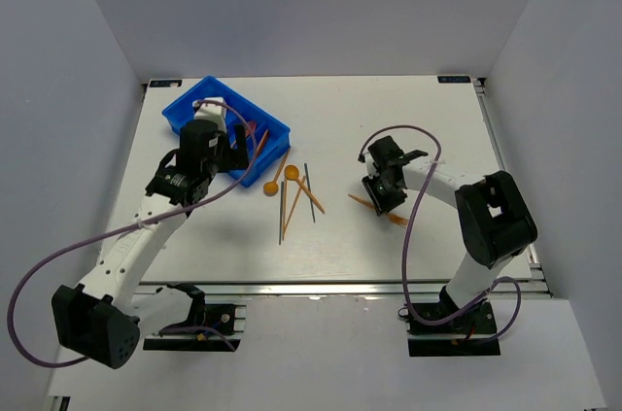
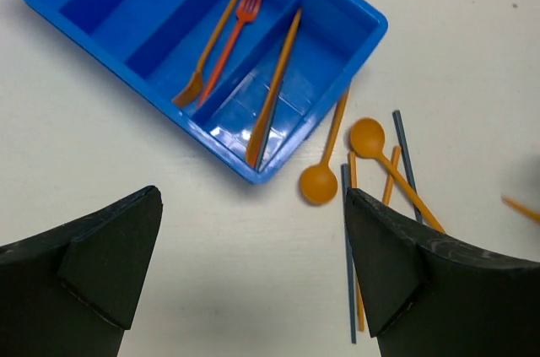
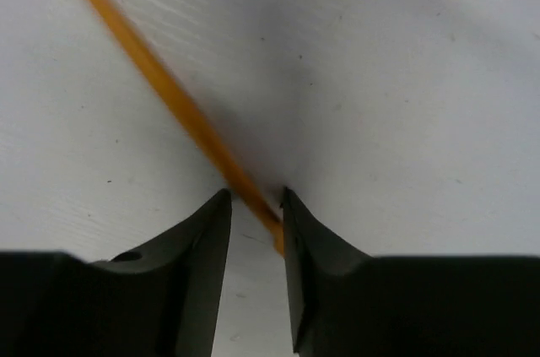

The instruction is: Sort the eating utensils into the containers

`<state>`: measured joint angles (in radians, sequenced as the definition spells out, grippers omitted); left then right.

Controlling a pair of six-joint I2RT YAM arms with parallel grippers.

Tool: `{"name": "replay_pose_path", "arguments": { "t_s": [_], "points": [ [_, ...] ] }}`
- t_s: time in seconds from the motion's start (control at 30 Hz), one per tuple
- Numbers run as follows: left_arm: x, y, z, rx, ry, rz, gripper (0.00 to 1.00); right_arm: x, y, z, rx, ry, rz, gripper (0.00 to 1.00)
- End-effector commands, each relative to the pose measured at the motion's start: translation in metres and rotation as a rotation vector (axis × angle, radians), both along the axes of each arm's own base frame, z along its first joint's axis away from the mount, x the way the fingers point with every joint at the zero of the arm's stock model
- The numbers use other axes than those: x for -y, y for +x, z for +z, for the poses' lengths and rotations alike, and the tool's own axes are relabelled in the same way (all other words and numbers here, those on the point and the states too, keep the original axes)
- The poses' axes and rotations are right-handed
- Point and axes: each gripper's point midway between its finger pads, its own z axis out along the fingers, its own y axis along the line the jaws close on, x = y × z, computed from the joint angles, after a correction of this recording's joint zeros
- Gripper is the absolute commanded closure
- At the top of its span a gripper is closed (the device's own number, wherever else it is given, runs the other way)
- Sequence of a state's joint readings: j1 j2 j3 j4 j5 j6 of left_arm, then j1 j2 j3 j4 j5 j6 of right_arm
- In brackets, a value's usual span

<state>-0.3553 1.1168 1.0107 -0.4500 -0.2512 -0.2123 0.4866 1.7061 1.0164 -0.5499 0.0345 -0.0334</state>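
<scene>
Grey walls close in a white worktop [image 1: 437, 119], with a bright blue tray [image 2: 126, 28] of four long compartments lying at an angle towards its far left. The left gripper [image 2: 253, 230] hangs above the worktop just beside the tray's near corner, its fingers [image 2: 110, 264] spread wide with nothing between them. In one inner compartment lie an orange utensil [image 2: 207, 45] and a red fork [image 2: 236, 32], side by side. The end compartment next to it holds an orange stick-like piece [image 2: 278, 70] with a dark grey one [image 2: 263, 139] under its near end. Just outside that end of the tray, loose on the worktop, are two orange spoons [image 2: 319, 184] [image 2: 367, 137], dark grey sticks [image 2: 402, 150] and thin orange sticks [image 2: 390, 181], crossing one another. Well apart, to the right, the right gripper [image 3: 256, 205] is down at the worktop with its fingers [image 3: 194, 273] drawn to a narrow gap. The handle of an orange fork [image 3: 169, 95] lies slantwise in that gap, against one fingertip; whether it is pinched cannot be told.
</scene>
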Motion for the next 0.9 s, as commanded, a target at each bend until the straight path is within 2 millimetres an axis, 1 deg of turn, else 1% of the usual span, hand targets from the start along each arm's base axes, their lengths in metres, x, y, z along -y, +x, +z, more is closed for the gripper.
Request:
{"name": "replay_pose_path", "arguments": {
  "t_s": [0.0, 0.03, 0.07, 0.1, 0.13, 0.17, 0.2, 0.23, 0.27, 0.3, 0.33, 0.37, 0.4, 0.43, 0.47, 0.5, 0.57, 0.6, 0.67, 0.7, 0.77, 0.8, 0.83, 0.87],
  "points": [
    [0.012, -0.011, 0.008, 0.019, -0.102, -0.038, 0.02, 0.004, 0.006, -0.012, 0.012, -0.033, -0.037, 0.66],
    [0.016, -0.014, 0.005, 0.012, -0.120, -0.054, 0.02, 0.003, 0.005, -0.013, 0.011, -0.025, -0.062, 0.73],
    [0.018, -0.015, 0.005, 0.009, -0.147, -0.050, 0.02, 0.004, 0.010, -0.012, 0.044, -0.036, -0.082, 0.79],
    [0.021, -0.015, 0.006, 0.008, -0.174, -0.047, 0.02, 0.002, 0.011, -0.011, 0.058, -0.037, -0.094, 0.85],
    [0.025, -0.015, 0.005, 0.006, -0.209, -0.052, 0.02, -0.002, 0.012, -0.008, 0.071, -0.023, -0.130, 1.00],
    [0.042, -0.021, -0.004, -0.026, -0.278, -0.111, 0.02, -0.005, 0.019, 0.003, 0.125, -0.013, -0.161, 1.00],
    [0.061, -0.019, 0.005, -0.001, -0.410, -0.137, 0.02, -0.017, 0.025, 0.011, 0.166, 0.037, -0.183, 1.00],
    [0.076, -0.023, 0.004, -0.005, -0.490, -0.182, 0.02, -0.026, 0.027, 0.028, 0.206, 0.114, -0.209, 1.00],
    [0.098, -0.038, -0.014, -0.078, -0.619, -0.237, 0.02, -0.048, 0.021, 0.040, 0.182, 0.255, -0.236, 1.00],
    [0.118, -0.037, 0.007, 0.003, -0.709, -0.313, 0.02, -0.072, 0.029, 0.061, 0.229, 0.408, -0.230, 1.00],
    [0.128, -0.040, 0.010, 0.012, -0.767, -0.341, 0.02, -0.088, 0.025, 0.092, 0.267, 0.550, -0.210, 1.00],
    [0.139, -0.046, 0.003, -0.021, -0.847, -0.341, 0.02, -0.109, -0.001, 0.099, 0.161, 0.711, -0.179, 1.00],
    [0.150, -0.047, 0.022, 0.039, -0.906, -0.396, 0.02, -0.124, -0.011, 0.114, 0.149, 0.804, -0.150, 1.00],
    [0.165, -0.055, 0.025, 0.028, -0.929, -0.441, 0.02, -0.137, -0.012, 0.138, 0.187, 0.897, -0.116, 1.00],
    [0.176, -0.055, 0.021, 0.006, -0.934, -0.454, 0.02, -0.144, -0.016, 0.148, 0.187, 0.914, -0.112, 1.00],
    [0.187, -0.056, 0.029, 0.010, -0.937, -0.476, 0.02, -0.157, -0.026, 0.154, 0.185, 0.911, -0.077, 1.00],
    [0.194, -0.052, 0.027, 0.000, -0.922, -0.467, 0.02, -0.165, -0.032, 0.163, 0.199, 0.901, -0.068, 1.00],
    [0.198, -0.048, 0.025, -0.001, -0.925, -0.461, 0.02, -0.175, -0.039, 0.174, 0.203, 0.915, -0.043, 1.00],
    [0.198, -0.043, 0.021, -0.005, -0.919, -0.438, 0.04, -0.182, -0.043, 0.184, 0.219, 0.921, -0.032, 1.00],
    [0.199, -0.041, 0.016, -0.014, -0.913, -0.429, 0.05, -0.190, -0.050, 0.193, 0.220, 0.937, -0.005, 1.00],
    [0.201, -0.041, 0.014, -0.022, -0.917, -0.434, 0.14, -0.194, -0.052, 0.200, 0.231, 0.939, 0.005, 1.00],
    [0.202, -0.039, 0.007, -0.043, -0.909, -0.429, 0.20, -0.199, -0.055, 0.206, 0.237, 0.948, 0.018, 1.00],
    [0.203, -0.039, 0.004, -0.054, -0.902, -0.426, 0.36, -0.200, -0.055, 0.211, 0.248, 0.956, 0.023, 1.00],
    [0.203, -0.038, 0.001, -0.061, -0.889, -0.422, 0.45, -0.200, -0.055, 0.213, 0.253, 0.959, 0.024, 1.00]
  ]
}}
